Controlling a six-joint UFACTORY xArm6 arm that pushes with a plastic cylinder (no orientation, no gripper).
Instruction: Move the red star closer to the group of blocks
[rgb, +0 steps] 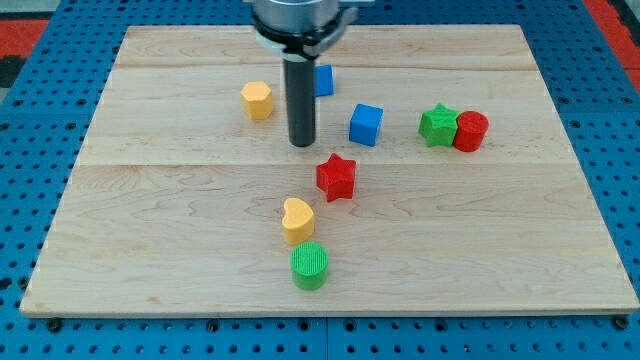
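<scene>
The red star (337, 177) lies near the middle of the wooden board (150, 210). My tip (302, 144) stands just above and to the left of it, a short gap away, not touching. A blue cube (366, 124) sits above the star to the right. A second blue block (323, 80) is partly hidden behind the rod. A yellow block (257, 100) lies left of the rod. A green star (437, 125) touches a red cylinder (470, 131) at the right. A yellow heart (297, 219) and a green cylinder (309, 265) lie below the star.
The board rests on a blue perforated table (40, 330). The arm's dark mount (300, 20) hangs over the board's top edge.
</scene>
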